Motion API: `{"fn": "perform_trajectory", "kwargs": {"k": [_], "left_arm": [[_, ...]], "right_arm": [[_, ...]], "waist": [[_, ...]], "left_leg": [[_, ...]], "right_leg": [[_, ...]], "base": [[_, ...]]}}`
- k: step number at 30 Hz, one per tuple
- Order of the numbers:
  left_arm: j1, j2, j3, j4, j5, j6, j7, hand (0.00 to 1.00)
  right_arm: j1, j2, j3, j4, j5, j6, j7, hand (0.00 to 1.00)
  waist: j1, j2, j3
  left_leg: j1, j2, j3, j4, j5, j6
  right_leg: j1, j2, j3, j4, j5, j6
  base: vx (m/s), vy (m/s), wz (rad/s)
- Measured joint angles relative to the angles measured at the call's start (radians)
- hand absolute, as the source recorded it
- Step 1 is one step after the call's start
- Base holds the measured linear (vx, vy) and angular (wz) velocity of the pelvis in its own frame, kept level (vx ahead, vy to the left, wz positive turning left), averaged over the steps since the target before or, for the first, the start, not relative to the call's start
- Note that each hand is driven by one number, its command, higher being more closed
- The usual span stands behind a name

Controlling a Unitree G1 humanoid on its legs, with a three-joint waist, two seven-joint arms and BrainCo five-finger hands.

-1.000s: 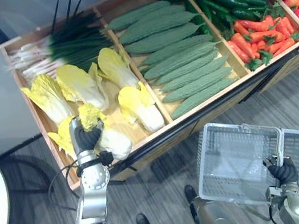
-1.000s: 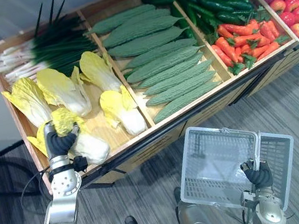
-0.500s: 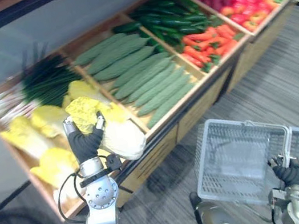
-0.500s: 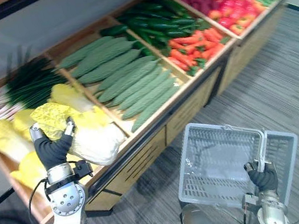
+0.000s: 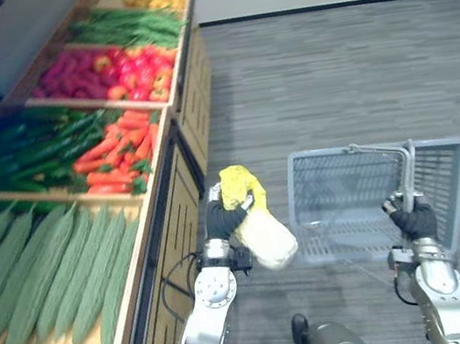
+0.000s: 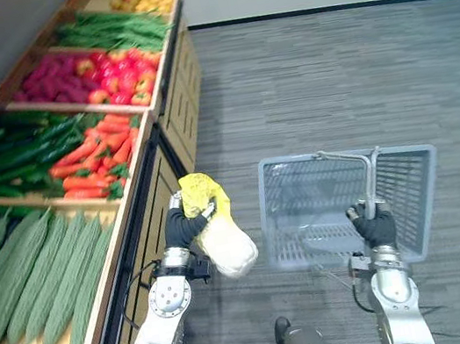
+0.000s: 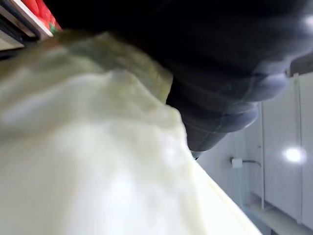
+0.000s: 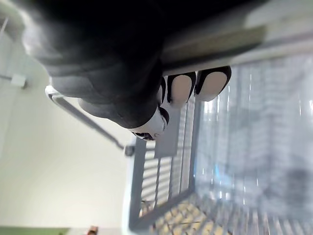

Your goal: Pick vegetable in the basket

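Note:
My left hand (image 5: 221,220) is shut on a napa cabbage (image 5: 260,225), pale at the base with yellow leaves on top. I hold it in the air over the floor, between the produce stand and the basket. The cabbage (image 7: 93,161) presses close against the palm in the left wrist view. A grey plastic basket (image 5: 353,204) hangs to the right of the cabbage, and my right hand (image 5: 414,220) is shut on its handle (image 5: 408,167). In the right wrist view my fingers (image 8: 181,88) curl over the handle bar above the basket's mesh (image 8: 244,147).
A wooden produce stand (image 5: 179,136) runs along the left, holding bitter gourds (image 5: 43,276), cucumbers (image 5: 21,151), carrots (image 5: 116,156), red apples (image 5: 123,70) and green beans (image 5: 124,26). Grey carpet floor (image 5: 344,63) spreads to the right.
The camera has swung right, away from the cabbage bin. My left hand has carried the cabbage off the stand and out over the floor beside the basket. The right hand keeps its hold on the handle.

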Motion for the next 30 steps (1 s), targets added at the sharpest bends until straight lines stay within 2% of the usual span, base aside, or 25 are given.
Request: {"fn": "perform_trajectory", "kwargs": {"k": [1,2,3,4,5,6,7,9,12,16,23,24,30], "left_arm": [[0.001,-0.001,0.0,0.0,0.0,0.0,0.002,1.0],[0.001,-0.007,-0.001,0.0,0.0,0.0,0.002,1.0],[0.0,-0.015,-0.001,0.002,0.001,-0.001,0.002,1.0],[-0.001,-0.008,-0.005,0.013,0.003,0.0,0.001,1.0],[-0.01,0.005,-0.009,0.026,0.008,0.0,-0.001,1.0],[-0.022,0.008,-0.009,0.032,0.009,0.001,-0.002,1.0],[-0.055,0.017,-0.015,0.048,0.009,0.001,-0.001,1.0],[-0.1,0.029,-0.041,0.072,0.019,0.003,-0.001,1.0],[-0.127,0.039,-0.058,0.086,0.073,0.012,0.0,1.0],[-0.165,0.05,-0.097,0.152,0.132,0.023,-0.003,1.0],[-0.192,0.062,-0.179,0.268,0.293,0.057,-0.026,1.0],[-0.197,0.062,-0.189,0.293,0.309,0.06,-0.027,0.0],[-0.216,0.062,-0.204,0.358,0.324,0.083,-0.031,0.0]], "right_arm": [[-0.003,-0.001,0.007,0.002,0.01,0.0,0.0,1.0],[-0.005,-0.013,0.022,0.007,0.024,0.0,0.0,1.0],[-0.007,-0.028,0.041,0.017,0.046,0.0,0.002,1.0],[-0.006,-0.022,0.056,0.029,0.054,0.004,0.002,1.0],[0.009,-0.02,0.08,0.026,0.07,0.006,0.01,1.0],[0.009,-0.017,0.089,0.026,0.085,0.009,0.02,1.0],[0.009,-0.016,0.105,0.026,0.102,0.015,0.032,1.0],[0.009,-0.018,0.127,0.026,0.121,0.021,0.056,1.0],[0.006,-0.018,0.173,0.026,0.131,0.042,0.091,1.0],[-0.003,-0.019,0.206,0.026,0.143,0.043,0.129,1.0],[-0.043,-0.025,0.305,0.026,0.241,0.043,0.154,1.0],[-0.048,-0.026,0.322,0.026,0.255,0.043,0.154,1.0],[-0.067,-0.025,0.382,0.026,0.42,0.043,0.157,1.0]], "waist": [[0.006,0.004,-0.002],[0.018,0.025,-0.011],[0.02,0.066,-0.028],[0.017,0.055,-0.03],[0.002,0.027,-0.044],[-0.007,0.014,-0.044],[-0.019,-0.009,-0.045],[-0.024,-0.01,-0.046],[-0.031,-0.01,-0.046],[-0.034,-0.01,-0.046],[-0.035,-0.014,-0.047],[-0.035,-0.017,-0.048],[-0.036,-0.044,-0.061]], "left_leg": [[-0.008,-0.024,-0.039,-0.059,0.007,-0.011],[-0.011,-0.041,-0.103,-0.193,0.05,-0.059],[-0.007,-0.024,-0.124,-0.247,0.144,-0.034],[0.003,-0.024,-0.095,-0.252,0.14,-0.035],[0.027,-0.044,-0.064,-0.296,0.141,-0.027],[0.04,-0.055,-0.048,-0.322,0.148,-0.018],[0.066,-0.088,-0.023,-0.387,0.175,0.005],[0.079,-0.115,-0.005,-0.424,0.19,0.02],[0.102,-0.131,0.017,-0.443,0.191,0.021],[0.12,-0.13,0.016,-0.466,0.19,0.021],[0.125,-0.131,0.005,-0.501,0.193,0.022],[0.125,-0.132,0.004,-0.512,0.202,0.023],[0.128,-0.136,-0.02,-0.556,0.234,0.022]], "right_leg": [[0.003,0.003,0.03,-0.008,0.006,0.013],[0.001,0.028,0.085,-0.027,0.02,0.047],[0.014,0.07,0.141,-0.048,0.028,0.069],[0.029,0.065,0.171,-0.063,0.038,0.086],[0.039,0.04,0.198,-0.104,0.057,0.111],[0.038,0.026,0.208,-0.117,0.062,0.118],[0.032,-0.004,0.229,-0.141,0.07,0.134],[0.035,-0.031,0.239,-0.171,0.078,0.147],[0.053,-0.05,0.254,-0.201,0.087,0.16],[0.059,-0.052,0.251,-0.202,0.087,0.16],[0.054,-0.05,0.25,-0.217,0.086,0.16],[0.05,-0.05,0.248,-0.217,0.086,0.16],[0.045,-0.051,0.222,-0.219,0.086,0.16]], "base": [[0.1,0.201,-1.7],[0.11,0.309,-1.74],[0.13,0.31,-1.64],[0.2,0.35,-1.2],[0.17,0.189,-0.6],[0.18,0.217,-0.45],[0.12,0.158,-0.24],[0.16,0.212,-0.11],[0.1,0.12,-0.13],[0.04,0.011,-0.02],[-0.03,-0.025,-0.02],[-0.04,-0.033,0.02],[-0.02,-0.034,0.13]]}}
